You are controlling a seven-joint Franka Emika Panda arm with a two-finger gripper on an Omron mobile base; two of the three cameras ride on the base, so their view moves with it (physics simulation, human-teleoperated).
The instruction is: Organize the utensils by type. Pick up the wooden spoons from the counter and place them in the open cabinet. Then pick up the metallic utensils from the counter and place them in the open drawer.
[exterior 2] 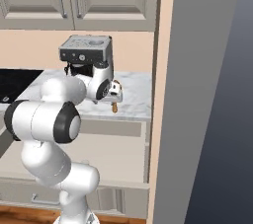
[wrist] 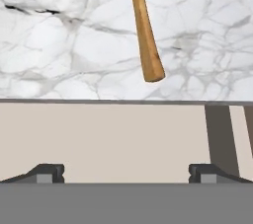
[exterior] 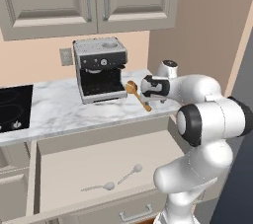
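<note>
the wooden spoon [exterior: 138, 95] lies flat on the marble counter [exterior: 59, 109], just right of the coffee machine [exterior: 100, 69]. its round bowl sits close by the machine's front corner and its thin handle points out toward the counter's front edge. you can see that handle end well in the hand view, so i think the hand is lined up along it to make the grab easy.

your gripper [wrist: 126, 172] hangs over the front edge of the counter, near the handle end, with its two fingers spread wide and nothing between them. it is not touching the spoon yet.

below the coffee machine, the open drawer [exterior: 54, 166] is pulled out, and two small metal spoons [exterior: 118, 179] lie side by side on its pale floor. so the shiny ones look done, and the wooden one is still waiting.

above the coffee machine, the wall cabinet doors [exterior: 89, 1] look shut from here. i cannot tell where the open cabinet is.
</note>
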